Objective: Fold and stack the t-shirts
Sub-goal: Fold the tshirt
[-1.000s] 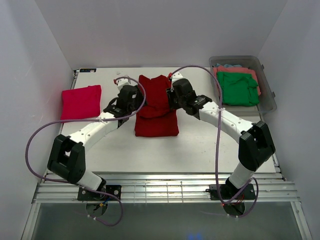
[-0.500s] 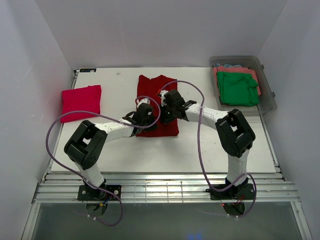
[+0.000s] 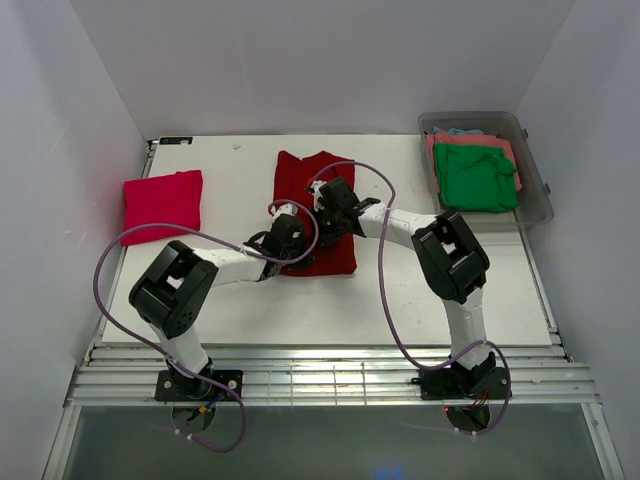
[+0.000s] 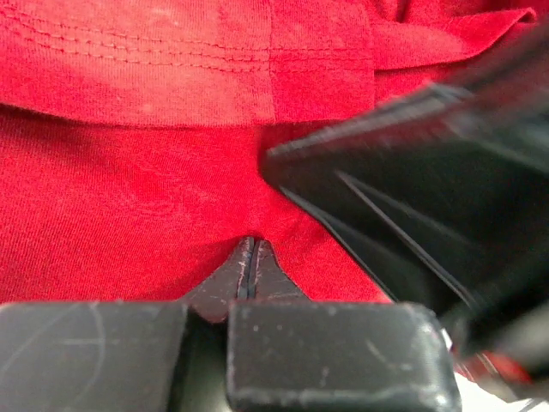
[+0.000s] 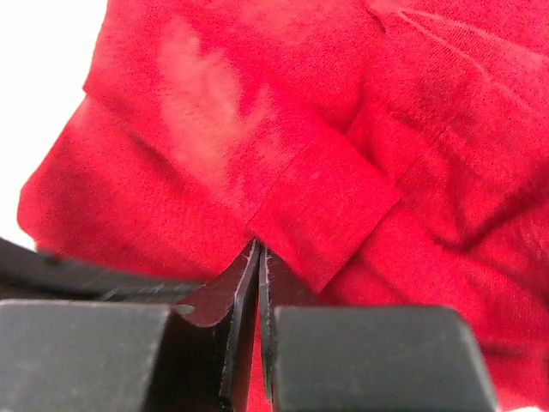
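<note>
Pink shirt: you see the pink shirt (image 3: 161, 205) folded flat near the table's (image 3: 400, 290) left edge, close by the left arm's elbow.
Left arm: it folds sharply at the elbow, then reaches right and away from you, low over the table.
Left gripper: your left gripper (image 3: 283, 238) sits at the near left part of the dark red shirt (image 3: 300, 180). In the wrist view its fingers (image 4: 236, 275) are pressed together on the cloth (image 4: 129, 215), and how much is caught you cannot make out.
Blurred shape: a dark out-of-focus mass fills the right of the left wrist view. You cannot tell which part of the other arm it is.
Dark red shirt: it lies at the table's middle, its centre hidden under both grippers.
Right gripper: your right gripper (image 3: 335, 210) lies just beside the left one, and its fingers (image 5: 292, 296) are closed on a folded edge of the cloth (image 5: 317, 197).
Right arm: its forearm stretches left from a raised elbow.
Tub: the tub (image 3: 537, 190) stands at the far right, holding a green shirt (image 3: 474, 177) on a coral shirt (image 3: 500, 143). What lies beneath them you cannot see.
</note>
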`<state>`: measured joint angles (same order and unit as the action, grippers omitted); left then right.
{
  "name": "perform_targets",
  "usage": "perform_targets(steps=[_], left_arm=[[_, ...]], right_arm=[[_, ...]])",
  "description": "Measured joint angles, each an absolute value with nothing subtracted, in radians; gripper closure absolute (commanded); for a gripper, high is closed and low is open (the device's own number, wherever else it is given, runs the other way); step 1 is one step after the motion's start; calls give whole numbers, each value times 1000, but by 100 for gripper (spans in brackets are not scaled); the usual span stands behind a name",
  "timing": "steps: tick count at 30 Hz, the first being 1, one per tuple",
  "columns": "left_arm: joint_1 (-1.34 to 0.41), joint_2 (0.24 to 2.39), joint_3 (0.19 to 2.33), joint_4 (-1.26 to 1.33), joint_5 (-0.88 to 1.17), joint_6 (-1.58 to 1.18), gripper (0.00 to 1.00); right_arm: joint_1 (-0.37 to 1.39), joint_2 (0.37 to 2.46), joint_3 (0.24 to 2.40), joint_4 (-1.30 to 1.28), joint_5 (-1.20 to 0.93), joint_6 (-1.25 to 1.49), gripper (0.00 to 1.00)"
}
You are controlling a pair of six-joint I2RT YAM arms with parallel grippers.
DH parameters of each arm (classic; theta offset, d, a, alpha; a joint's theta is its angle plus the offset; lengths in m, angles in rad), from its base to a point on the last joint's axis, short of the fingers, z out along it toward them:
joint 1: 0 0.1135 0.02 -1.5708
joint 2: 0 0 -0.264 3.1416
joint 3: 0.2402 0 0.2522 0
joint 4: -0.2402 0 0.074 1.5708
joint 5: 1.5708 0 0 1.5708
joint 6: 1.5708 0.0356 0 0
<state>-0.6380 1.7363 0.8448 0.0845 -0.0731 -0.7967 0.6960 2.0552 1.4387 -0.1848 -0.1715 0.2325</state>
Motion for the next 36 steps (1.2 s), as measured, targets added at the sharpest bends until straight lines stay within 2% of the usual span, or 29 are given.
perform_targets(steps=[11, 22, 28, 29, 32, 33, 34, 35, 36], left_arm=[[-681, 1659, 736, 130, -81, -815, 100], [-818, 1586, 633, 169, -125, -864, 100], [-855, 1541, 611, 123, -146, -881, 100], [-856, 1534, 617, 100, -150, -880, 100], [-860, 1527, 667, -5, -175, -867, 100], [-860, 1526, 696, -48, -190, -861, 96], [-860, 1522, 727, -86, -211, -852, 64], [-861, 1513, 758, -121, -231, -845, 43], [-861, 1499, 799, -168, -254, -834, 27]], right_arm=[[693, 2140, 1526, -190, -160, 228, 92], [644, 2264, 1802, -272, -56, 189, 92], [602, 2254, 1898, -302, 4, 152, 92], [596, 2238, 1893, -308, 9, 147, 90], [584, 2131, 1793, -313, 23, 148, 73], [583, 2072, 1736, -316, 25, 152, 57], [584, 2008, 1667, -315, 26, 162, 51], [585, 1935, 1589, -307, 24, 164, 40], [589, 1858, 1513, -305, 20, 174, 32]])
